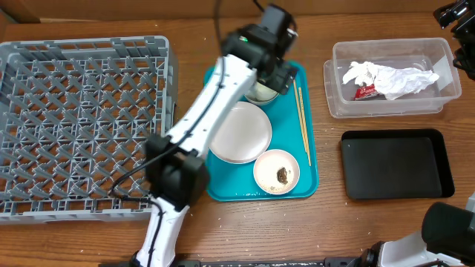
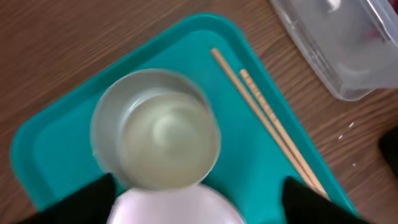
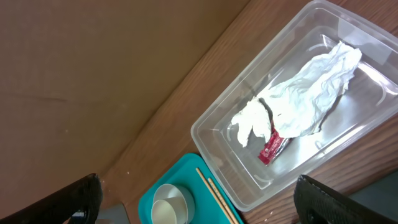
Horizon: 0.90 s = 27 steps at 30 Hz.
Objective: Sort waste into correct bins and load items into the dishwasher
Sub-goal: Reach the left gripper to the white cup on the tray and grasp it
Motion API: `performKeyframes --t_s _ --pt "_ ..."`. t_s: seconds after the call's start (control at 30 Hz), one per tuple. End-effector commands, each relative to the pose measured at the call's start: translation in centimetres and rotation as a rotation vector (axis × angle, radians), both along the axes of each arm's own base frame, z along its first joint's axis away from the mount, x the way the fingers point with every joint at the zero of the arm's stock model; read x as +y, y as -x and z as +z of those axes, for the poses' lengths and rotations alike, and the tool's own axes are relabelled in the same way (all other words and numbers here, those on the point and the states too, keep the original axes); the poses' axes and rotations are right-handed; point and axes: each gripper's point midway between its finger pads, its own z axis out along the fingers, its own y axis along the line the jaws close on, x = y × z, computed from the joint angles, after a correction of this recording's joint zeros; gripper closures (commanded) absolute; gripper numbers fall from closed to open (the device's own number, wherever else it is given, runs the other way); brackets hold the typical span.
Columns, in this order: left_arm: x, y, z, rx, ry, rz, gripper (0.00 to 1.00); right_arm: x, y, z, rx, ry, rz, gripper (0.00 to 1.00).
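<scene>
A small white cup [image 1: 260,93] stands at the far end of the teal tray [image 1: 308,182]. My left gripper [image 1: 276,74] hovers open just above it. In the left wrist view the cup [image 2: 155,130] lies ahead of the spread fingers [image 2: 199,202]. The whitish-pink plate [image 1: 239,132], a pale bowl [image 1: 276,172] holding a brown lump [image 1: 283,175], and the chopsticks [image 1: 303,122] are on the tray. The clear tub [image 1: 386,111] holds crumpled white paper [image 1: 393,78] and the red wrapper [image 1: 365,91]. My right gripper [image 3: 199,199] is open and empty, high above the tub [image 3: 217,134].
The grey dish rack [image 1: 82,126] fills the left of the table, with nothing in it. The black tray [image 1: 397,165] lies in front of the clear tub, also with nothing in it. My left arm stretches over the tray's left side. The right arm's base shows at bottom right.
</scene>
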Motion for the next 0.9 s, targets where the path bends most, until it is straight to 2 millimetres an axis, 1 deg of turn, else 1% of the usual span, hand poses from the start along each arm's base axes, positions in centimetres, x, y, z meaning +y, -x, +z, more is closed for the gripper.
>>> performKeyframes --t_s 0.0,0.03,0.1,0.13,0.2,0.27,0.3,0.33,0.43,0.5,0.63,0.67,0.7,0.8,0.83,0.87 --pt "-3.1 -0.2 -0.9 -0.052 -0.004 -0.077 0.31 0.1 0.6 1.3 -0.03 0.008 -0.004 0.0" --pt "-3.8 -0.4 -1.3 -0.067 -0.011 -0.09 0.31 0.2 0.6 1.3 -0.03 0.008 -0.004 0.0" --pt "-3.9 -0.8 -2.2 -0.088 -0.053 -0.078 0.31 0.2 0.6 1.3 -0.03 0.008 -0.004 0.0" --pt "-3.8 -0.8 -2.6 -0.093 -0.074 -0.072 0.33 0.2 0.6 1.3 -0.03 0.008 -0.004 0.0" --pt "-3.5 -0.7 -3.5 -0.089 -0.114 -0.064 0.37 0.1 0.6 1.3 -0.03 0.008 -0.004 0.0" --pt "-3.3 -0.6 -4.1 -0.077 -0.128 -0.06 0.45 0.1 0.6 1.3 -0.03 0.008 -0.004 0.0" --pt "-3.3 -0.6 -4.4 -0.069 -0.13 -0.055 0.48 0.2 0.6 1.3 -0.03 0.008 -0.004 0.0" --pt "-3.3 -0.6 -4.6 -0.064 -0.13 -0.049 0.48 0.2 0.6 1.3 -0.03 0.008 -0.004 0.0" --pt "-3.1 -0.7 -5.9 -0.048 -0.148 -0.046 0.55 0.2 0.6 1.3 -0.03 0.008 -0.004 0.0" --pt "-3.0 -0.8 -6.8 -0.036 -0.159 -0.044 0.56 0.1 0.6 1.3 -0.03 0.008 -0.004 0.0" --pt "-2.7 -1.1 -8.0 -0.027 -0.176 -0.036 0.59 0.1 0.6 1.3 -0.03 0.008 -0.004 0.0" --pt "-2.6 -1.1 -8.2 -0.028 -0.185 -0.033 0.63 0.1 0.6 1.3 -0.03 0.008 -0.004 0.0" --pt "-2.5 -1.1 -8.2 -0.028 -0.186 -0.033 0.64 0.2 0.6 1.3 -0.03 0.008 -0.004 0.0" --pt "-2.6 -1.2 -8.2 -0.032 -0.185 -0.032 0.75 0.2 0.6 1.3 -0.03 0.008 -0.004 0.0" --pt "-2.4 -1.4 -8.0 -0.041 -0.191 -0.027 0.82 0.2 0.6 1.3 -0.03 0.008 -0.004 0.0" --pt "-2.3 -1.6 -7.8 -0.051 -0.199 -0.013 0.92 0.2 0.6 1.3 -0.03 0.008 -0.004 0.0"
